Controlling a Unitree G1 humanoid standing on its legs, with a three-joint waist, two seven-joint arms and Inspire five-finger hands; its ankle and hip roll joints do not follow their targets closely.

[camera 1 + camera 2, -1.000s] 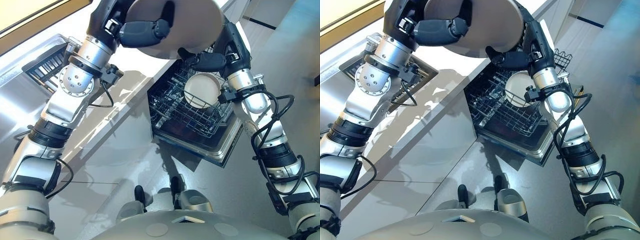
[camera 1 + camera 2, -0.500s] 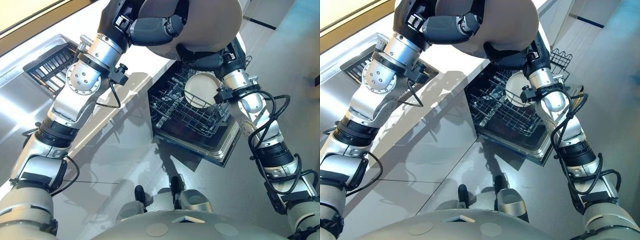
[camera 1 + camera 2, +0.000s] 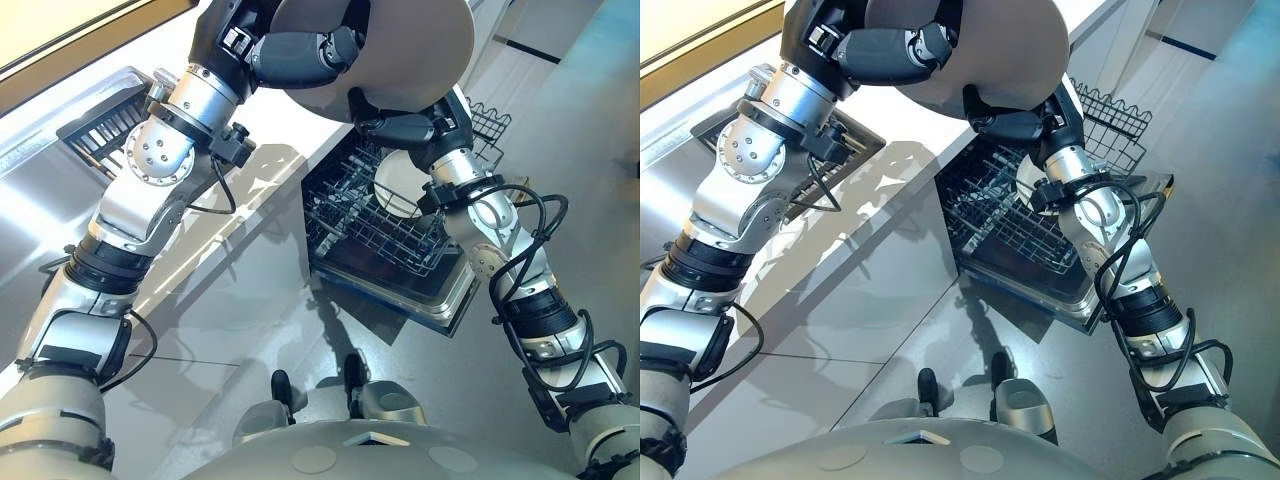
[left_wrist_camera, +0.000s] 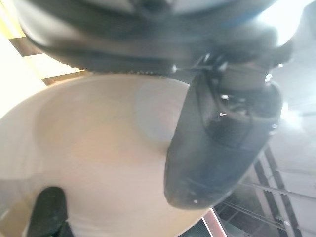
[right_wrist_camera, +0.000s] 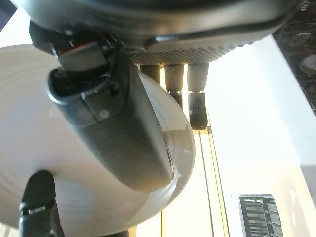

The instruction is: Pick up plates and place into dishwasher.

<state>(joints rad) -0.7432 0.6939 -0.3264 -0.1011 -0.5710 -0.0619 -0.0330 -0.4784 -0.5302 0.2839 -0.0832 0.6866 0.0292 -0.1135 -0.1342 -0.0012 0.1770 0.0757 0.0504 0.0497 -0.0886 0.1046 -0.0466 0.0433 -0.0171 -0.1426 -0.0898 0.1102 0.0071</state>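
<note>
A pale worktop (image 3: 285, 130) meets a grey floor (image 3: 560, 120), with the dishwasher rack (image 3: 365, 235) pulled out. Raised above the rack, the large plate (image 3: 420, 50) is gripped by both hands. The left robot hand (image 3: 300, 50) pinches it, thumb across its face, and the right robot hand (image 3: 400, 127) clamps the rim nearest the rack. A second plate (image 3: 392, 192) stands in the rack.

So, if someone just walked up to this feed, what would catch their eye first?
The large plate, gripped by both the left hand and right hand, held up close to the head camera. Below it sits the pulled-out dishwasher rack, with a smaller plate standing among its wires.
</note>
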